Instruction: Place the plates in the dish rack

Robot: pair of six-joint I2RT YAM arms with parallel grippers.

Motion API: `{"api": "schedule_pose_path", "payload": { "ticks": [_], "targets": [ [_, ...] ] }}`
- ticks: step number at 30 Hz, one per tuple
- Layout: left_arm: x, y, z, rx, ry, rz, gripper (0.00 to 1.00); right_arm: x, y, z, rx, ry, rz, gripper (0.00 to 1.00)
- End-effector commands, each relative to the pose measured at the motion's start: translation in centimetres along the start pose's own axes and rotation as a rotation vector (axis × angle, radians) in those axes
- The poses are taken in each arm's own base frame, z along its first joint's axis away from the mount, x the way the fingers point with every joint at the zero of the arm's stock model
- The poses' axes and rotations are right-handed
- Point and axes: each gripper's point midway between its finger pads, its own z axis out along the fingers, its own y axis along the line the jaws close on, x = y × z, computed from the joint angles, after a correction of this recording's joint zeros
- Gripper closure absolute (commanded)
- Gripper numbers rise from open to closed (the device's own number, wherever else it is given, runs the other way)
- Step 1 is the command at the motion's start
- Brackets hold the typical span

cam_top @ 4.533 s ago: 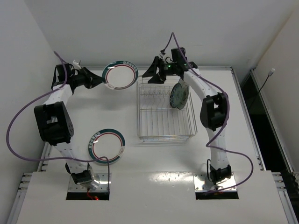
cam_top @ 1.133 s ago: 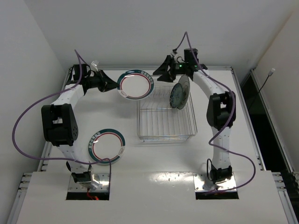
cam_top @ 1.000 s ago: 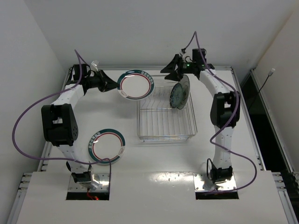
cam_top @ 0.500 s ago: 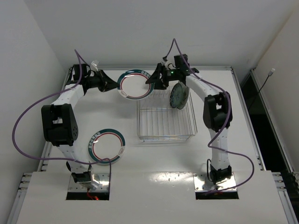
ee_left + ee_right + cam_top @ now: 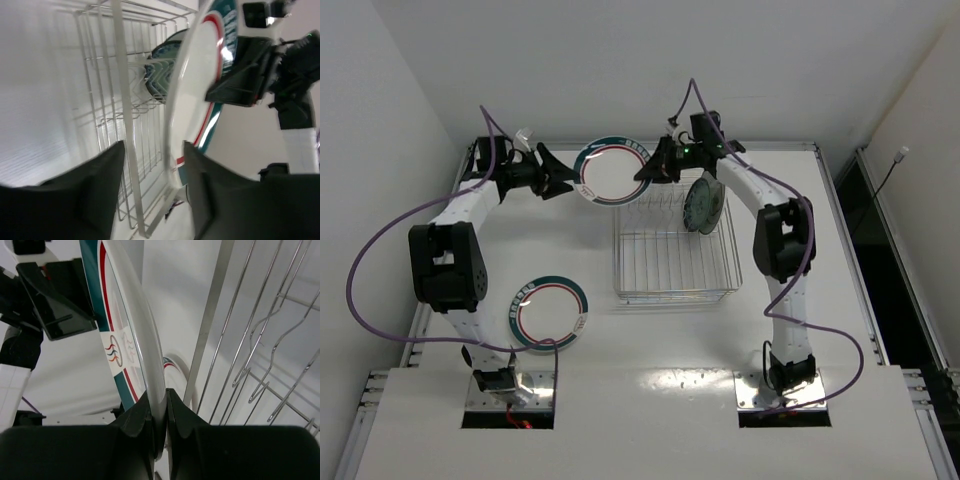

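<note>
A white plate with a teal-and-red rim [image 5: 610, 172] hangs upright in the air beside the far left corner of the wire dish rack [image 5: 675, 250]. My right gripper [image 5: 646, 172] is shut on the plate's right rim, which the right wrist view shows pinched between the fingers [image 5: 157, 412]. My left gripper [image 5: 567, 176] stands open at the plate's left edge, and its jaws [image 5: 155, 190] straddle the rim [image 5: 192, 95] without squeezing it. A small teal patterned plate [image 5: 703, 203] leans upright among the rack's tines. Another white plate with a teal rim [image 5: 549, 313] lies flat at the near left.
The rack's wires [image 5: 122, 100] [image 5: 250, 340] run close beside the held plate. A white wall stands behind the table, and purple cables loop off both arms. The table's left edge [image 5: 420, 310] lies by the flat plate.
My right gripper swung left from above the rack to the plate and shut on its right rim. My left gripper opened and let go of the plate, which shifted slightly up.
</note>
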Motion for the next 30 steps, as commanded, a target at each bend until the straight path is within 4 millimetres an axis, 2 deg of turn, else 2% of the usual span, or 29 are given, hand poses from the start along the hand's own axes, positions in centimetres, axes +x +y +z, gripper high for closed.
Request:
{"api": "schedule_pose_path", "payload": {
  "ticks": [1,2,3,4,5,6,7,8,9,10,11,12,15,17,20,23,26,30],
  "targets": [
    [-0.6,0.4,-0.4,-0.078,-0.014,0.02,0.48,-4.5,6.9,-5.3,-0.028,-0.171,-0.183,1.0],
    [-1.4,0.3,-0.7,-0.116,-0.033,0.043,0.46,-5.2,5.7,-6.8,0.059,-0.207,-0.168,1.0],
    [-0.8,1.4,-1.1,-0.186,-0.016,0.04,0.46,-6.1,6.8,-8.3,0.09,-0.246,-0.199,1.0],
    [-1.8,3.0,-1.7,-0.302,-0.067,0.05,0.45,-5.9,5.7,-9.8,0.202,-0.27,-0.162,1.0],
    [-2.6,3.3,-2.3,-0.363,-0.097,0.066,0.45,-5.9,5.1,-10.6,0.267,-0.28,-0.162,1.0],
    [-2.2,4.2,-3.3,-0.451,-0.096,0.045,0.45,-6.5,5.8,-12.4,0.325,-0.316,-0.215,1.0],
    [-3.3,6.4,-4.8,-0.609,-0.162,0.051,0.45,-5.8,3.6,-13.7,0.466,-0.314,-0.172,1.0],
    [-3.9,6.9,-6.0,-0.692,-0.201,0.053,0.45,-5.2,3.7,-14.7,0.535,-0.32,-0.199,1.0],
    [-4.1,7.6,-7.4,-0.778,-0.236,0.036,0.45,-4.9,2.9,-15.9,0.609,-0.329,-0.19,1.0],
    [-3.9,9.9,-10.2,-0.975,-0.278,0.008,0.43,-4.7,1.6,-17.0,0.723,-0.354,-0.187,1.0],
    [-3.7,10.4,-11.8,-1.059,-0.305,-0.007,0.4,-2.8,1.0,-17.5,0.792,-0.319,-0.179,1.0],
    [-3.5,10.9,-14.0,-1.171,-0.34,-0.012,0.37,-2.6,0.0,-18.6,0.888,-0.341,-0.179,1.0],
    [-2.9,11.1,-16.6,-1.279,-0.396,-0.035,0.32,-0.6,-1.1,-19.9,1.081,-0.318,-0.223,1.0],
    [-2.2,11.5,-17.3,-1.316,-0.397,-0.051,0.29,0.4,-1.4,-20.4,1.166,-0.279,-0.246,1.0],
    [-1.1,11.9,-18.2,-1.359,-0.401,-0.075,0.24,0.9,-2.0,-20.6,1.315,-0.245,-0.3,1.0],
    [-0.5,12.3,-18.8,-1.387,-0.399,-0.074,0.2,1.4,-2.0,-20.0,1.373,-0.219,-0.346,1.0],
    [0.1,12.7,-19.1,-1.404,-0.391,-0.076,0.2,0.8,-1.9,-20.8,1.412,-0.252,-0.357,1.0],
    [1.2,13.2,-19.6,-1.424,-0.372,-0.071,0.2,-0.6,0.0,-22.4,1.434,-0.322,-0.405,1.0]
  ]
}}
